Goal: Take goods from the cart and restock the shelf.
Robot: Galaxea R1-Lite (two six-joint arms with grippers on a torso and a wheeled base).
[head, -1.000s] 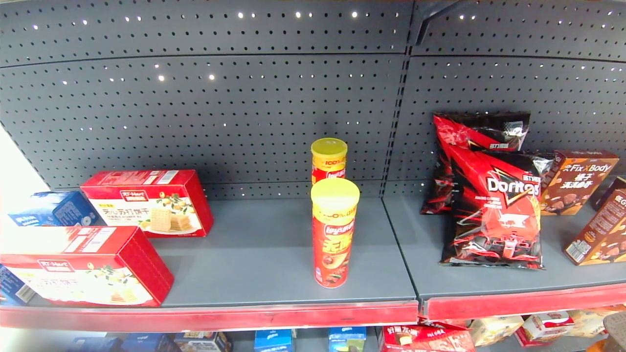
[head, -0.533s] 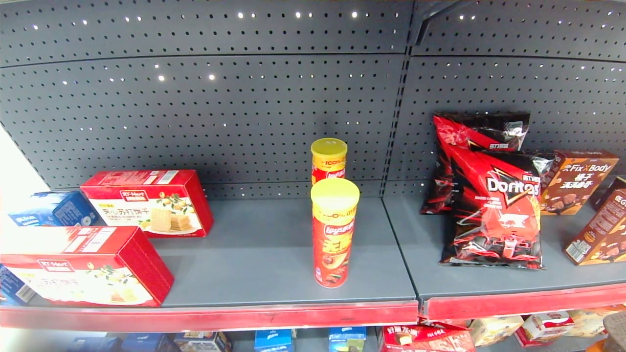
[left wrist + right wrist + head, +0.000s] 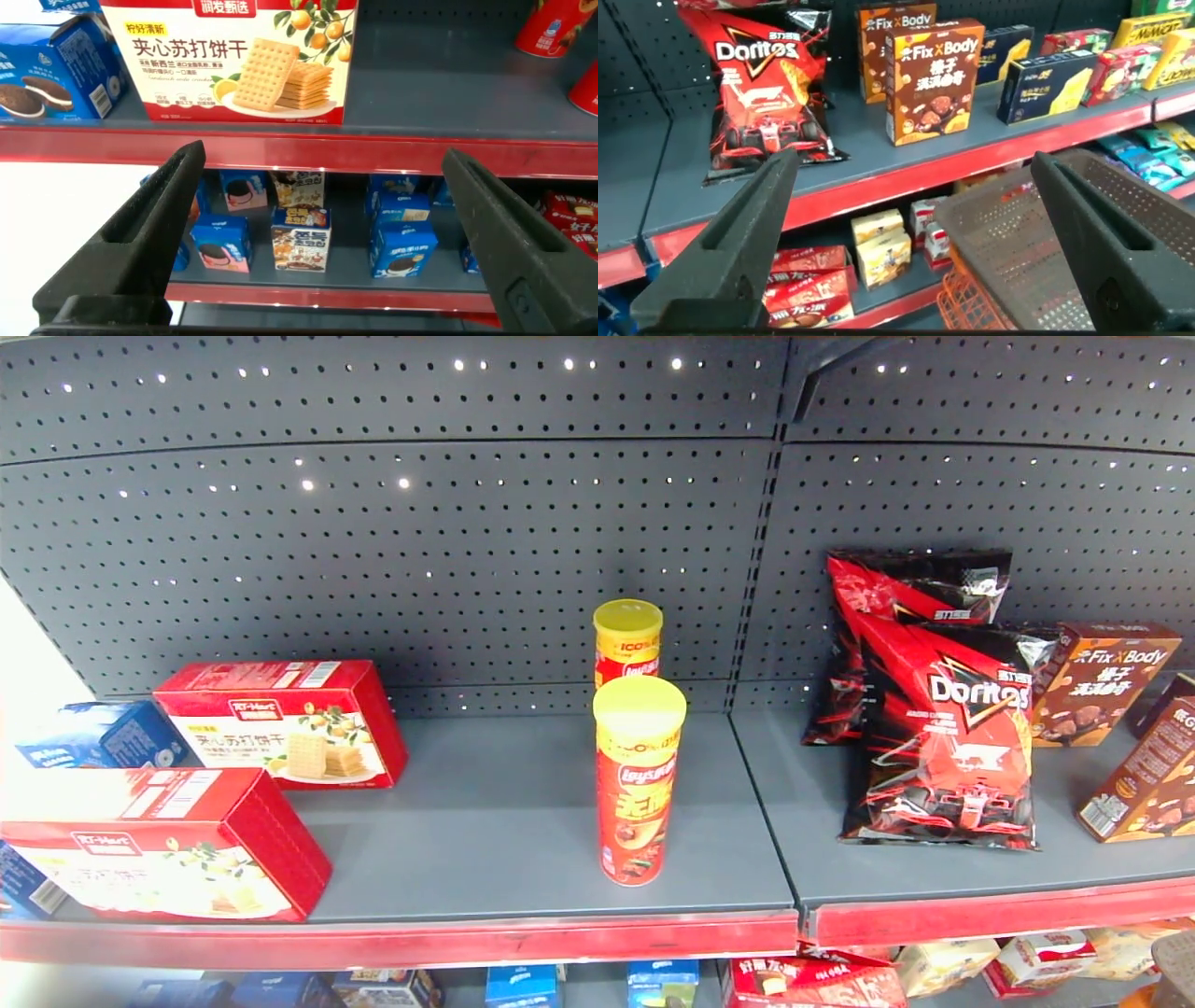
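at centre frame in the head view, chip cans (image 3: 638, 779) stand on the shelf (image 3: 504, 821) with bare space beside them. left tool (image 3: 324, 157) and right tool (image 3: 915, 161) gape empty; the cart (image 3: 1036, 233) waits near the right one, so more restocking likely remains.

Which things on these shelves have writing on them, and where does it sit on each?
front red box: white label on a red patch, characters beneath.
front can: white logo and yellow characters on its side.
front chip bag: large white lettering near the top.
brown box: white lettering at the top, characters beneath.
small blue boxes: print too small to read.
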